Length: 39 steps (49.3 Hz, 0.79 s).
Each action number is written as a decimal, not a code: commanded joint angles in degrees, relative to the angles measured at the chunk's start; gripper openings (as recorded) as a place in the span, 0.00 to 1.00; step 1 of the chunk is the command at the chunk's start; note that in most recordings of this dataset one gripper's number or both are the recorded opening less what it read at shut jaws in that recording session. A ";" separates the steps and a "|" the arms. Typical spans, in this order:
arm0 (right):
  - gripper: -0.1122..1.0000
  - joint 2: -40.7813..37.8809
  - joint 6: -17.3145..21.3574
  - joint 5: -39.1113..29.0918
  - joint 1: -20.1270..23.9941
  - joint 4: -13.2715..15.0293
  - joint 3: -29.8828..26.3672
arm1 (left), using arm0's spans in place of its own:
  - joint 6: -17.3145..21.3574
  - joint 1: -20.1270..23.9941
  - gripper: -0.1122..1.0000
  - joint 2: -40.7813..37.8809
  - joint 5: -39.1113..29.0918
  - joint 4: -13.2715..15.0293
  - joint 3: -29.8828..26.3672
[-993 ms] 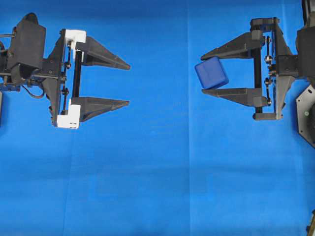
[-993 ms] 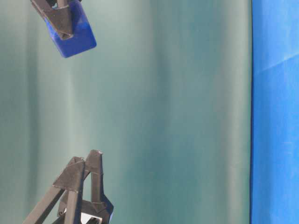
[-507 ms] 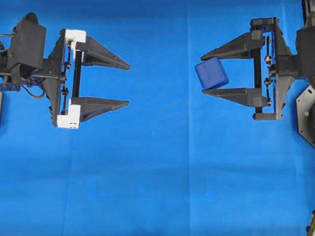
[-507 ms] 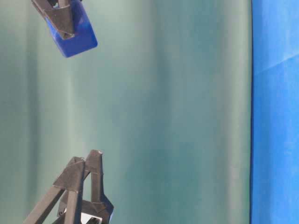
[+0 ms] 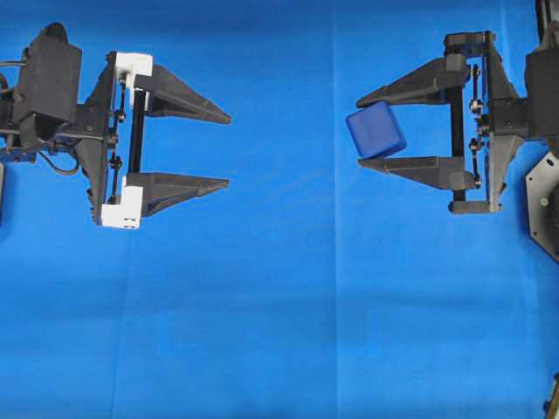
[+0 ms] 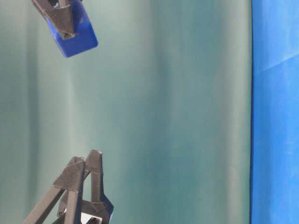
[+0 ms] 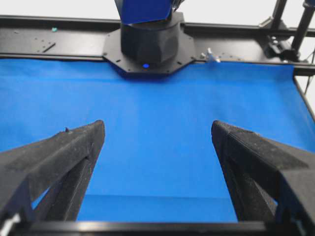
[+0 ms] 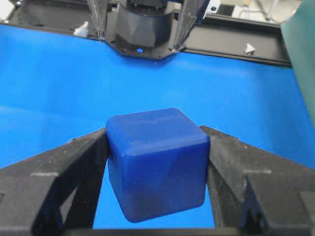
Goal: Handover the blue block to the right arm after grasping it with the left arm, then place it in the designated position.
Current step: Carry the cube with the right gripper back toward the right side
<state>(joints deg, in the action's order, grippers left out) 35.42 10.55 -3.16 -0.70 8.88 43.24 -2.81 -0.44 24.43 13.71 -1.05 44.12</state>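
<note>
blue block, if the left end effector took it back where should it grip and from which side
Probably the free tip of the small dark-blue rounded cube, coming from the left in the overhead view. It juts past the right end effector, whose fingers cover two opposite faces, so grip the other pair.

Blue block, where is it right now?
The blue block is on the right side of the overhead view, pinched between the tips of the right end effector, up off the blue cloth. The left end effector is open.

Left gripper (image 5: 229, 148): black, white brackets. Right gripper (image 5: 358, 129): all black, pointed fingers.
</note>
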 commanded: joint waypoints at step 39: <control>0.54 0.35 1.58 -12.92 0.44 -1.93 -0.62 | 0.00 0.00 0.94 0.79 0.44 0.00 -1.05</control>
<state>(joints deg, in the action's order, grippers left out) 35.42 11.69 -13.97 -0.44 7.12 43.24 -2.81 -0.35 24.43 13.71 -1.05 44.21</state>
